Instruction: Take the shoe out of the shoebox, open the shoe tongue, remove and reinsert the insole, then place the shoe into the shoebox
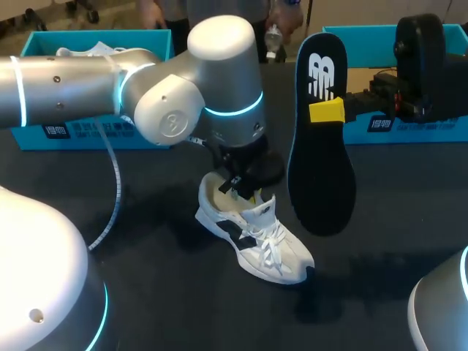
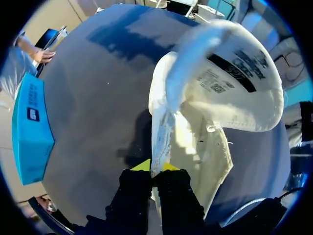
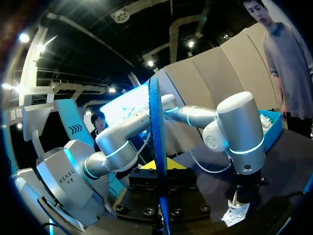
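The white sneaker [image 1: 256,238] rests on its sole on the black counter [image 1: 146,285], toe toward the near edge and heel toward the far side, well outside either box. The left hand [image 2: 156,167] comes down into the shoe's opening at the heel end. Its two yellow-tipped fingers are clenched together on the thin side wall of the collar, one tip inside the shoe and one outside, with almost no gap between them. From the left wrist, the tongue [image 2: 230,78] lies ahead of that hand, folded forward so its labelled underside shows and the pale inside of the shoe is open to view. Just beyond the shoe and to its right, the black insole [image 1: 319,146] hangs upright in the air, clear of the counter and apart from the shoe, with its narrower heel end up and its broad forefoot end down. The right hand [image 1: 327,111] grasps it near the top, a yellow fingertip pressed flat on the printed face. The right wrist view shows the insole edge-on between the two fingers. Farthest back sit two blue shoeboxes: the left shoebox [image 1: 88,135], with a second white shoe [image 1: 80,51] inside it, and the right shoebox [image 1: 409,130], behind the right hand.
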